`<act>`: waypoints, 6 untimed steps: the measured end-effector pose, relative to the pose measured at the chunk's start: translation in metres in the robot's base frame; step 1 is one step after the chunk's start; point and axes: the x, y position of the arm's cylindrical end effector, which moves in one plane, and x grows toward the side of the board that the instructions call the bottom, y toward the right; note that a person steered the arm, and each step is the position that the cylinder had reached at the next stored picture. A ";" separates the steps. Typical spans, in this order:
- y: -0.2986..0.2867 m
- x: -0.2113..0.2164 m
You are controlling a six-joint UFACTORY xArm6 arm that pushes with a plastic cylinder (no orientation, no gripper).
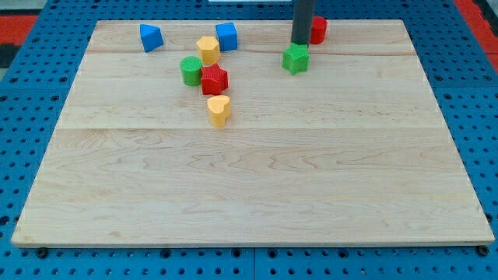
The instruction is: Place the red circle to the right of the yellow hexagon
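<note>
The red circle (pixel 318 29) sits near the view's top edge, right of centre, partly hidden behind my rod. The yellow hexagon (pixel 208 50) lies well to its left, near the top. My tip (pixel 300 43) is down at the red circle's left side, just above the green star (pixel 296 58). Whether the tip touches the red circle cannot be told.
A blue cube (pixel 226 36) is just right of the yellow hexagon. A blue triangle (pixel 151 37) is at the top left. A green circle (pixel 191 70), a red star (pixel 214 79) and a yellow heart (pixel 219 110) cluster below the hexagon. The wooden board (pixel 257 187) ends close behind the red circle.
</note>
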 end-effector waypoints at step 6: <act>-0.071 -0.027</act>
